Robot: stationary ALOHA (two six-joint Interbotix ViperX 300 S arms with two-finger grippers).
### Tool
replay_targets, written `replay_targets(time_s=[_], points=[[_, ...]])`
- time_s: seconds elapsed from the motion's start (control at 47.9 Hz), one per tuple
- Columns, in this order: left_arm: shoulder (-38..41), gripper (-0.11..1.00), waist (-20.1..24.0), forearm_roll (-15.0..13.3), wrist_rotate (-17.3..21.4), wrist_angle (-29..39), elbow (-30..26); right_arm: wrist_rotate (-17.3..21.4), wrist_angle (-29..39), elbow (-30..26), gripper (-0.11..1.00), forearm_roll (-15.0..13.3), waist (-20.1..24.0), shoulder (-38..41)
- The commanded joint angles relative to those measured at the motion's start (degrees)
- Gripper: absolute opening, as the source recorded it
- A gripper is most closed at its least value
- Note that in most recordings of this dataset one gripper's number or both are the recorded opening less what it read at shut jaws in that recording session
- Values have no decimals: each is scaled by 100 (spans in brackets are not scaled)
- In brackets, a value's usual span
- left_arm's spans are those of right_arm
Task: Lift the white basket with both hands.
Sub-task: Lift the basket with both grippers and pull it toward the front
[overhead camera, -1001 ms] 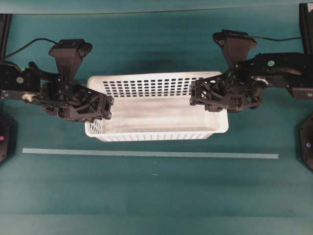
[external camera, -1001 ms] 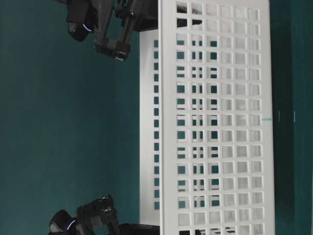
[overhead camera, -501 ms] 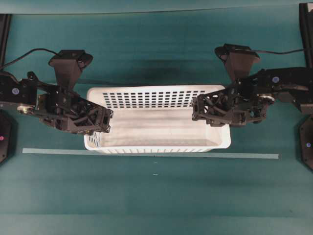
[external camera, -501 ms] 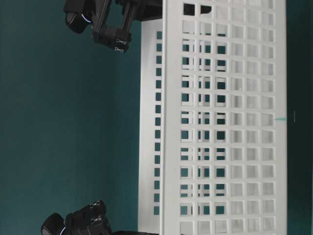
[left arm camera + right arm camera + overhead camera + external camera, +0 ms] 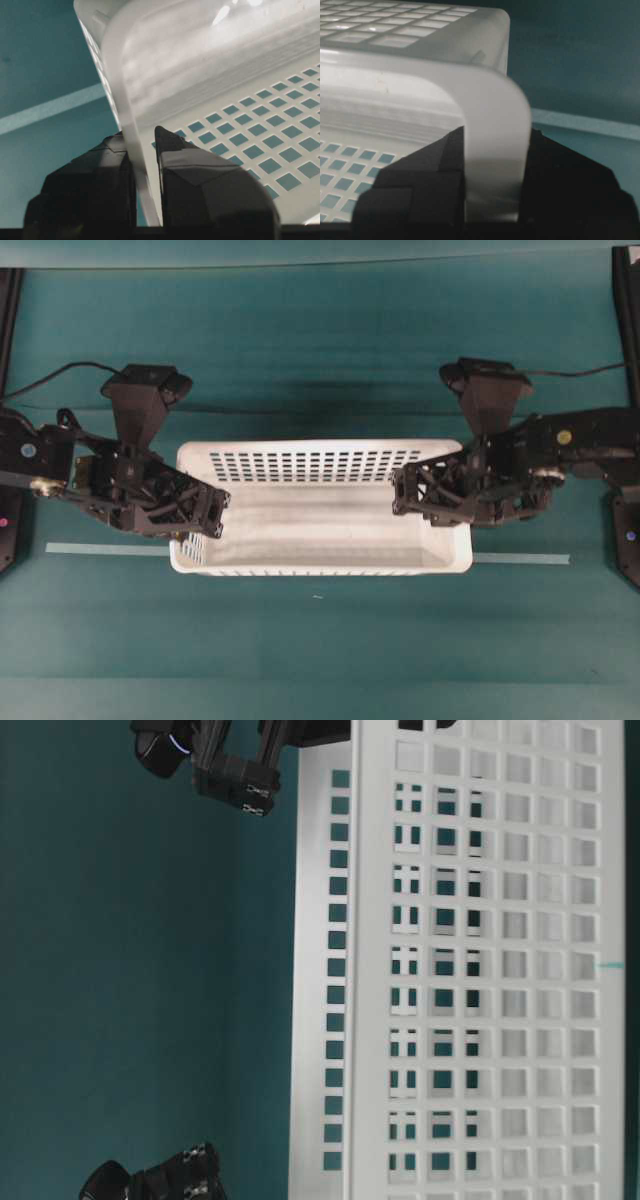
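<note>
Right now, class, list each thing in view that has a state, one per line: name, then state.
basket: upright, nothing inside, held by its two short ends.
left claw: shut on the basket's rim.
right claw: shut on the basket's rim.
tape strip: flat on the table, its middle hidden by the basket.

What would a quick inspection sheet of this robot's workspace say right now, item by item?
Surface: teal table with a pale tape line across it; the white basket overlaps the line's middle.
Job's things: white basket, nothing seen inside, held at both short ends.
Clutter: nothing seen.
Grippers: left gripper shut on the basket's left rim; right gripper shut on the right rim.
Cables: a black cable runs to the left wrist camera, another to the right one.
Surroundings: black frame parts at the table's edges; nothing else seen.
</note>
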Motion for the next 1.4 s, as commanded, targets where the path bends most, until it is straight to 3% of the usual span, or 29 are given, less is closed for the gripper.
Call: replay_targets(time_s=[0.0,1.377], points=[[-35,4,-114,44,35,-9,-35,53,9,9,16,-132,246,44],[642,4,-422,88,-88,-79,88,413,-431,35,16,-158,712,694]])
